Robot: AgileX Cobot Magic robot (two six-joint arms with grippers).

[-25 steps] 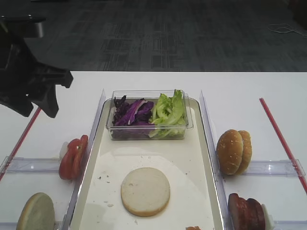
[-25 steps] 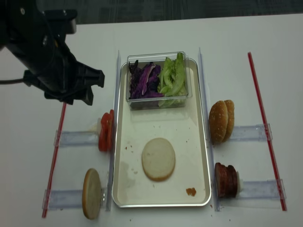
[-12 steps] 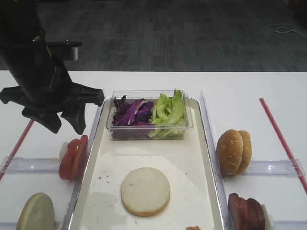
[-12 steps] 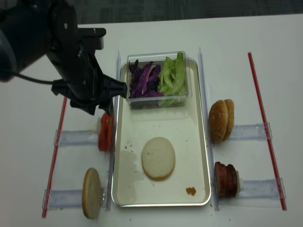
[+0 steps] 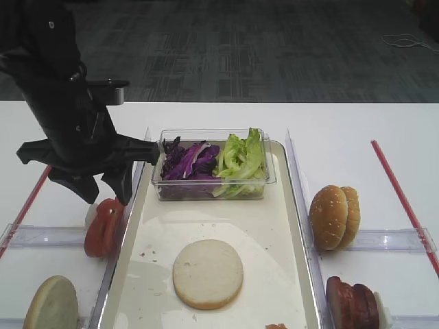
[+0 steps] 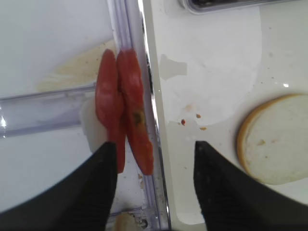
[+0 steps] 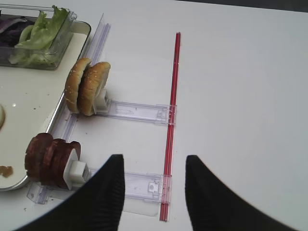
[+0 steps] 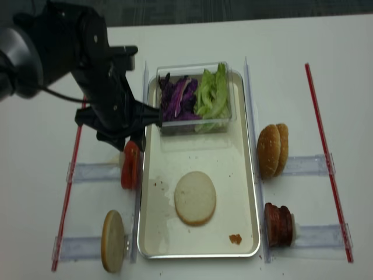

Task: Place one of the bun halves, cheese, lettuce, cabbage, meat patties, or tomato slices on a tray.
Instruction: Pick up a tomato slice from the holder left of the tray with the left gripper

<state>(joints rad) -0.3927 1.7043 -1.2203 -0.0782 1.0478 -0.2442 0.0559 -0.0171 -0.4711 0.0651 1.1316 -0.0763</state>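
The left wrist view shows the left tool [image 6: 154, 185] half open above the tomato slices [image 6: 122, 115].

A robotics lab staged as a sandwich station, not a real kitchen: a bare white desk [image 5: 343, 123] stands on dark grey office carpet tile [image 5: 260, 48], red strips [image 5: 405, 199] mark off the work area, clear plastic racks [image 7: 137, 111] hold food upright in fixed slots, and a black robot arm [image 5: 65, 116] works above
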